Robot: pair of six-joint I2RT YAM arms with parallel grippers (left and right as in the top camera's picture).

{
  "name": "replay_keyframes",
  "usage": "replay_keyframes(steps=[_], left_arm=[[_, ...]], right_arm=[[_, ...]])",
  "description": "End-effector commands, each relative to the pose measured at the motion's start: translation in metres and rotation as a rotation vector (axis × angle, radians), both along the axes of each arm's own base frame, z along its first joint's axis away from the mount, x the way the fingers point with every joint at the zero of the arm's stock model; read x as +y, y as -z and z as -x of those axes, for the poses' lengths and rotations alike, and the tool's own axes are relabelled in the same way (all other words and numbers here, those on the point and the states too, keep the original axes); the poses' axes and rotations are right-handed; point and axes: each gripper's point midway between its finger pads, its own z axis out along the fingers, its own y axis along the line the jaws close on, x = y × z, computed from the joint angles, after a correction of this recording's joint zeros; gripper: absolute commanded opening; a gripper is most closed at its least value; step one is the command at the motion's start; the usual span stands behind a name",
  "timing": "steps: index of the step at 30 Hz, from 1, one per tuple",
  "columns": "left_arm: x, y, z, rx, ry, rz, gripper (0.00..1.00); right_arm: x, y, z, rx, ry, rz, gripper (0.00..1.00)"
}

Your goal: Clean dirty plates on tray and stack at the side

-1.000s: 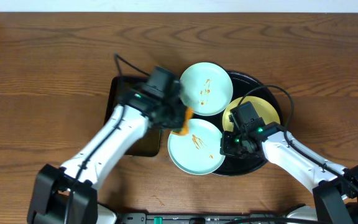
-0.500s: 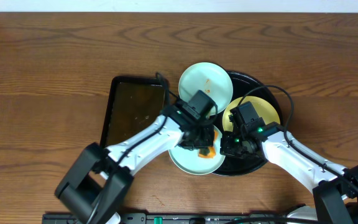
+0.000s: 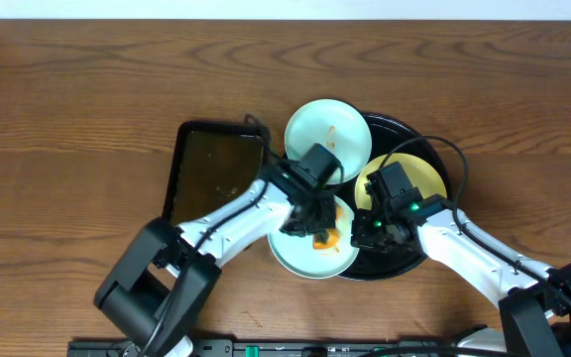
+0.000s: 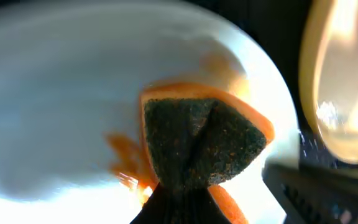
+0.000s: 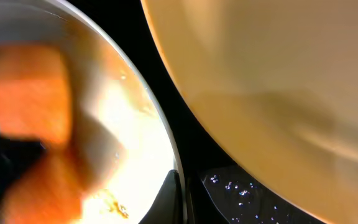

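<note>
My left gripper (image 3: 317,226) is shut on an orange sponge (image 4: 197,140), dark scouring side up, and presses it onto the near mint-blue plate (image 3: 300,253). Orange sauce smears (image 4: 126,158) lie beside the sponge. My right gripper (image 3: 363,236) is shut on that plate's right rim (image 5: 178,186), one finger inside and one outside. A pale yellow plate (image 3: 419,178) lies in the round black tray (image 3: 397,131). Another mint-blue plate (image 3: 327,134) with small smears sits at the tray's far left edge.
A dark rectangular tray (image 3: 211,174) lies left of the plates on the wooden table (image 3: 87,119). A black cable (image 3: 444,149) arches over the yellow plate. Water droplets (image 5: 235,186) dot the black tray between the two nearer plates.
My left arm swung right from over the rectangular tray and brought the sponge down on the near plate, then shifted it slightly left. My right arm has not moved.
</note>
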Motion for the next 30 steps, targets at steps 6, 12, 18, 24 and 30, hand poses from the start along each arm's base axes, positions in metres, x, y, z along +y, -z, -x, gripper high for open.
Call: replay_keyframes(steps=[6, 12, 18, 24, 30], left_arm=[[0.054, 0.003, -0.034, -0.017, -0.135, -0.09, 0.07], [0.068, -0.033, -0.033, -0.068, -0.095, -0.076, 0.07], [0.083, -0.081, -0.036, -0.205, -0.036, -0.039, 0.07], [0.121, -0.082, -0.049, -0.233, -0.13, -0.141, 0.07], [0.163, -0.082, -0.068, -0.273, -0.245, -0.238, 0.08]], right_arm=[[-0.001, 0.003, 0.005, 0.008, -0.014, 0.019, 0.01], [-0.001, 0.003, 0.006, 0.01, -0.014, 0.021, 0.01], [0.0, 0.003, 0.004, 0.005, -0.014, 0.018, 0.01], [-0.001, 0.003, 0.005, 0.006, -0.014, 0.019, 0.11], [-0.001, 0.004, 0.006, 0.01, -0.015, 0.021, 0.14]])
